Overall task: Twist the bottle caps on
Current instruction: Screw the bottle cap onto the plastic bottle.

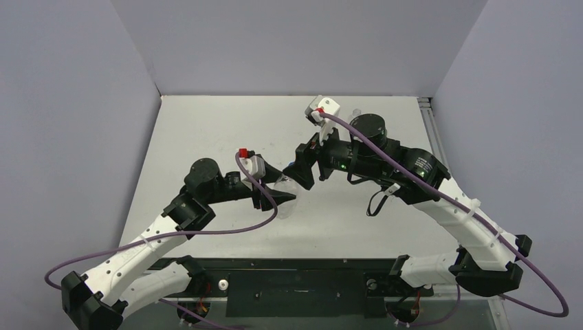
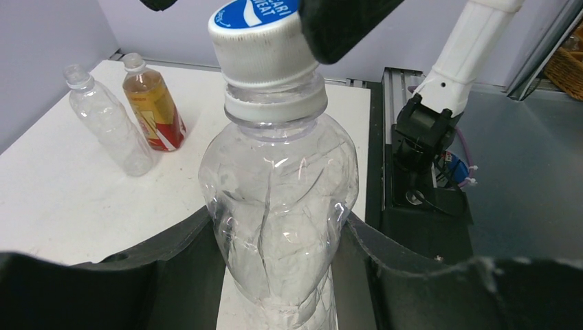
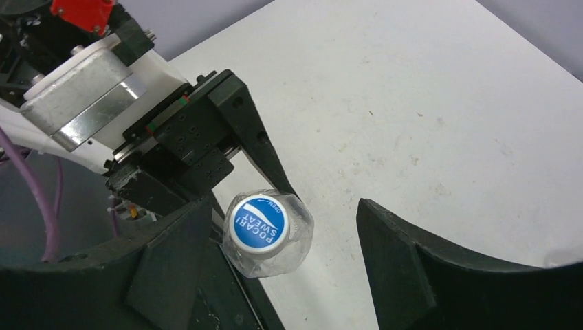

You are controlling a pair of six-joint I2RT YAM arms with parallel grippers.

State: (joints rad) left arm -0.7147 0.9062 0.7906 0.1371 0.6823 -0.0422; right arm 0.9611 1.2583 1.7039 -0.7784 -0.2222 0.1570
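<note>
The left gripper [image 2: 278, 282] pinches the clear bottle [image 2: 278, 185] by its body, a black finger pressed against each side, at the centre of the left wrist view. The blue-and-white cap [image 2: 256, 38] sits on the bottle's neck at the top of that frame. The right gripper [image 3: 282, 213] is over it with jaws spread: in the right wrist view the cap lies between them at lower centre, nearer the left-hand finger. At upper left of the left wrist view, a second clear bottle [image 2: 106, 124] and an amber bottle [image 2: 152, 106] stand side by side on the white table [image 2: 62, 206]
</note>
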